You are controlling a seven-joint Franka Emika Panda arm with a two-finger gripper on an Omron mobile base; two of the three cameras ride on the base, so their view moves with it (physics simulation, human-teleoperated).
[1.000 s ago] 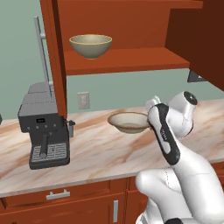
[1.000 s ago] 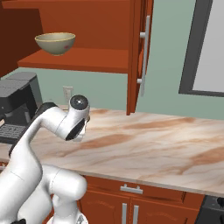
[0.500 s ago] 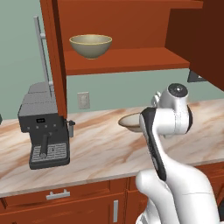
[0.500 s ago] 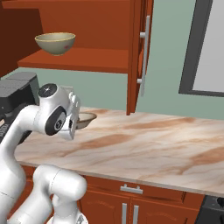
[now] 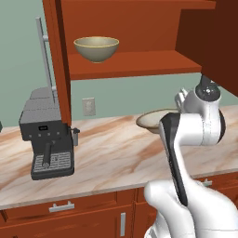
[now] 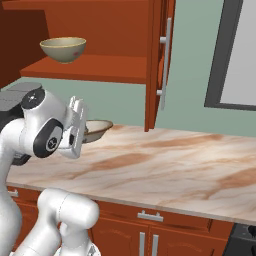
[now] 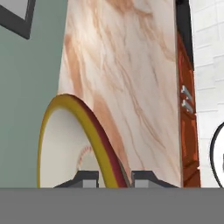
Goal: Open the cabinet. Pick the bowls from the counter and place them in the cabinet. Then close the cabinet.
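Item one, the cabinet (image 5: 139, 28): you have both doors swung wide, one door edge with its long silver handle at about 10 o'clock in the left base view, the other at 1 o'clock in the right base view; opening is done. Item two, the deep bowl (image 5: 96, 48): it sits upright on the cabinet's lower shelf, at 11 o'clock in the left base view, so you can count it as placed. Item three, the shallow bowl (image 6: 96, 129): it is lifted off the counter (image 6: 165, 165), tilted, just beside the wrist at 9 o'clock in the right base view; in the hand view its rim (image 7: 83, 127) runs up from 6 o'clock between the two dark finger tips. Item four, the gripper (image 7: 115, 178): its fingers (image 7: 146, 177) are drawn nearly together and pinch the shallow bowl's wall, one tip inside and one outside. Item five, the coffee machine (image 5: 46, 139): it stands on the counter at 8 o'clock in the left base view, clear of your path by the look of it. Outstanding, as judged from this: you must carry the shallow bowl up to the shelf, set it beside the deep bowl, let go, then shut both doors.
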